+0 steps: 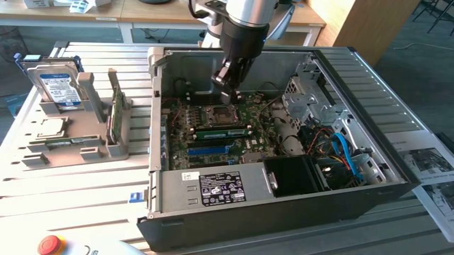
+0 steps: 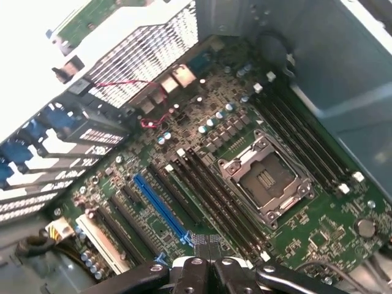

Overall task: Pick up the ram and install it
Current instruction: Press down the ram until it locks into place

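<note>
Between the closed jaws of the gripper (image 1: 228,94) (image 2: 208,266) nothing is pinched. It hangs inside the open computer case (image 1: 284,210), low over the motherboard (image 1: 212,151) (image 2: 202,122). Just below it sits the empty processor socket (image 1: 218,113) (image 2: 264,180), flanked by long dark memory slots (image 2: 211,196). Just past the socket, a long, narrow green stick (image 1: 221,133) lies along the slots. Farther along the case floor sits a grey power supply (image 1: 220,188) with a white-printed black label. Well apart from the gripper, outside the case, a grey rack (image 1: 85,154) holds the ram (image 1: 116,114), a thin green board standing on edge in an upright slot. The same rack carries a hard drive (image 1: 58,85) with a blue-white label and a square silver chip (image 1: 48,126).
</note>
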Tool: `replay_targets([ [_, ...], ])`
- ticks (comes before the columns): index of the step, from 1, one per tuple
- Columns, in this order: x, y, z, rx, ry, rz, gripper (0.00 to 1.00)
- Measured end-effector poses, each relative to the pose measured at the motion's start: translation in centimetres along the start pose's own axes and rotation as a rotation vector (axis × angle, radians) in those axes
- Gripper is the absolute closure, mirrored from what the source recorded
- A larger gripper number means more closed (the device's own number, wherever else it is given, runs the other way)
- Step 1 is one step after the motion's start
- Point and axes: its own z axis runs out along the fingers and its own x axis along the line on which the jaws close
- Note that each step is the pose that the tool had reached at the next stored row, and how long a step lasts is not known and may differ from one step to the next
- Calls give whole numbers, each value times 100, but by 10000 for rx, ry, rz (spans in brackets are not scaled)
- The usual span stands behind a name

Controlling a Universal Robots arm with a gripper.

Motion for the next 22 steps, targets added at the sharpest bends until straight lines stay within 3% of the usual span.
replay_targets([
  [22,0,0,0,-167,-122,2843,90],
])
